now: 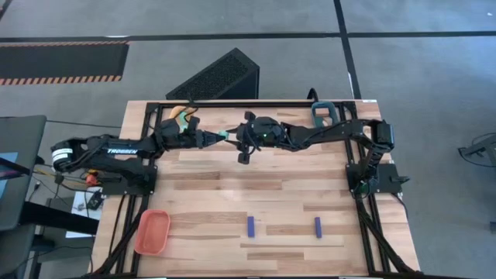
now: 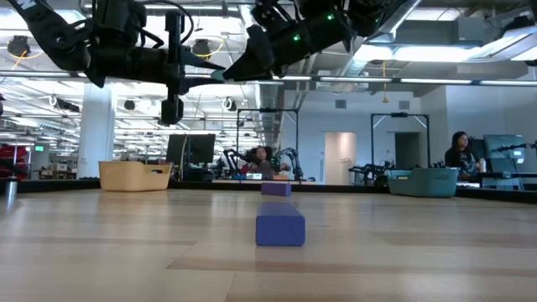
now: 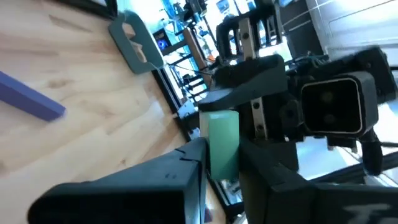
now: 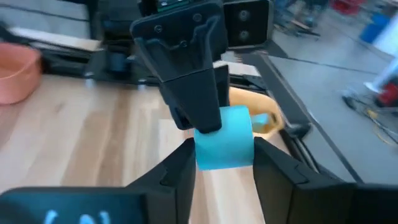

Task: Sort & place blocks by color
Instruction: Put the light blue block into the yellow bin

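I see both grippers meeting above the table's far side: left gripper (image 1: 217, 137) clamped on one cyan block (image 1: 225, 136), right gripper opening to let go of it.

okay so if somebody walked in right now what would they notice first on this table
Probably the two arms meeting in mid-air over the table's far side, left claw clamped on one cyan block, right claw opening to let go of it. Next, two blue blocks lying apart near the front edge, and an orange tray at the front-left corner.

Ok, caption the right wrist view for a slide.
Mid-air handover: the small light cyan block sits between the right pincer and the left pincer, above the wooden table.
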Available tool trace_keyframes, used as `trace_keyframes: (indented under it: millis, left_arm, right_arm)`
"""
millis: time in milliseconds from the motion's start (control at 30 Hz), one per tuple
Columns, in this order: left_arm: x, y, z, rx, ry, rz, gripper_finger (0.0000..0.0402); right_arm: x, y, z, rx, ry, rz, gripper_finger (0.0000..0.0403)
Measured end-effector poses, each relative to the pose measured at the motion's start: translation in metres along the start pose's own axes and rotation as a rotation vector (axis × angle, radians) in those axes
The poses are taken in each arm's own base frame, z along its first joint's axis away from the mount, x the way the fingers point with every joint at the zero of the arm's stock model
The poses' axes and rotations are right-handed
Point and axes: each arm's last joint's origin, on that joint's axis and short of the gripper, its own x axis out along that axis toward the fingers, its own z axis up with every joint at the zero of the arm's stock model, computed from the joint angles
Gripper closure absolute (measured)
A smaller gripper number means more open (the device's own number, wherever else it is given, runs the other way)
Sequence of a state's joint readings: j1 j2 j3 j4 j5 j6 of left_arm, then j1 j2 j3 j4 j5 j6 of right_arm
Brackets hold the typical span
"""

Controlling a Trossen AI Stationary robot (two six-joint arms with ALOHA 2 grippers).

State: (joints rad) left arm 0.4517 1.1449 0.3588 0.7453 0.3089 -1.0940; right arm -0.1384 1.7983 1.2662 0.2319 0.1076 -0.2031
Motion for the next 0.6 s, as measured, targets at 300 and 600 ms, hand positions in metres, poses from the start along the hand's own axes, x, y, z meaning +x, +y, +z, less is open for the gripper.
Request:
trace_keyframes:
  millis: [300,600]
  left_arm:
    - [-0.019,0.025,0.036,-0.016,-0.072,0.086,0.0367]
    - [-0.043,0.044,0.06,0.012,-0.028,0.185,0.0368]
  right_arm:
    - [0.0,-0.004,-0.003,0.191,0.038,-0.155,0.0155]
    - [-0.007,-0.005,-0.008,0.286,0.132,-0.2,0.0148]
